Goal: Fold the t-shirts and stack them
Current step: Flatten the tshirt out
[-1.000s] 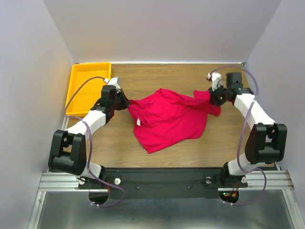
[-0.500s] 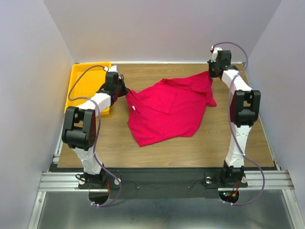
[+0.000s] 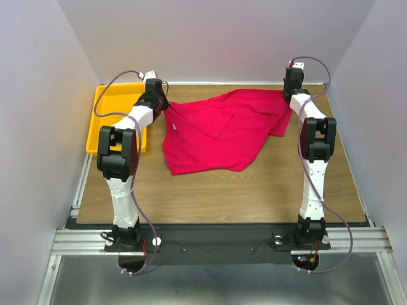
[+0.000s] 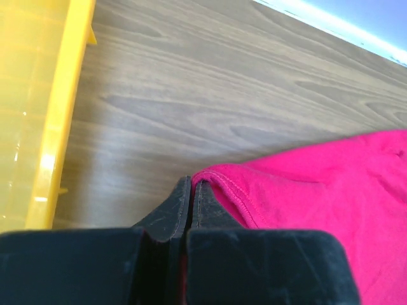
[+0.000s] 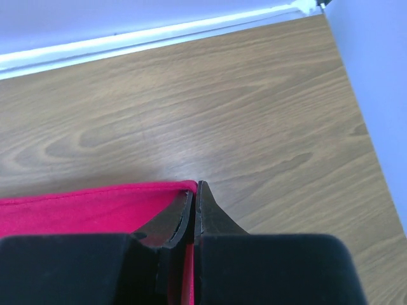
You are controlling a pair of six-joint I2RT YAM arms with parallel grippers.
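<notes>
Precariously pinched along its far edge, the t-shirt (image 3: 213, 130) is seen drawn out across the back of the worktop (image 3: 254, 190), with its near part lying rumpled on the wood and a loose flap doubled over the middle. The left end effector (image 4: 191, 185) is clamped shut on a stitched edge, and only the very tips are seen to bite the cloth. The right end effector (image 5: 194, 187) is likewise closed on a red edge, held just at the tips. Slippage is judged the chief hazard: should the cloth be pulled tighter or dragged against the wood, so shallow a hold could be lost on either side, and the shirt would be dropped in a heap. A second risk is posed by the doubled flap, which could be pressed into a crease if the shirt were laid down before being drawn flat, so that any fold made afterwards would be skewed. Uneven tension is also to be feared, since the near edge is seen slanting toward the left, and a lopsided spread could result. The tray (image 4: 62, 108) lies just beside the left end effector, and its rim could be snagged by cloth or arm if the hold were swung outward. Both arms are shown stretched far toward the back wall, so little reach is judged to be left for pulling.
</notes>
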